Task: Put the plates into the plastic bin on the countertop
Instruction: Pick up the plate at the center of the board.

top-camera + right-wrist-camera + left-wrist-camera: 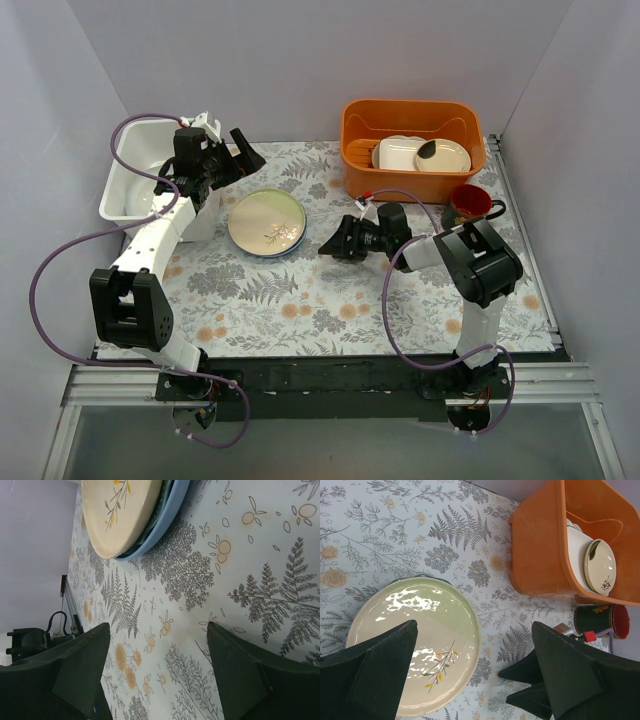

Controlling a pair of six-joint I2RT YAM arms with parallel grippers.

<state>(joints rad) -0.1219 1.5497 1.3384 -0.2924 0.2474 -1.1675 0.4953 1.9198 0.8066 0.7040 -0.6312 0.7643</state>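
Note:
A cream-green plate with a leaf sprig (pixel 267 221) lies on top of a teal-blue plate (pixel 165 515) on the fern-print countertop (pixel 330 300). It also shows in the left wrist view (pixel 415 640) and the right wrist view (pixel 120 510). The white plastic bin (pixel 130 180) stands at the back left, partly hidden by my left arm. My left gripper (pixel 243 155) is open and empty, held above the stack's back left edge. My right gripper (pixel 335 240) is open and empty, low over the countertop just right of the stack.
An orange tub (pixel 412 145) at the back right holds cream dishes (pixel 420 155). A red mug (pixel 470 203) stands in front of it, next to my right arm. Grey walls close in the left, back and right sides.

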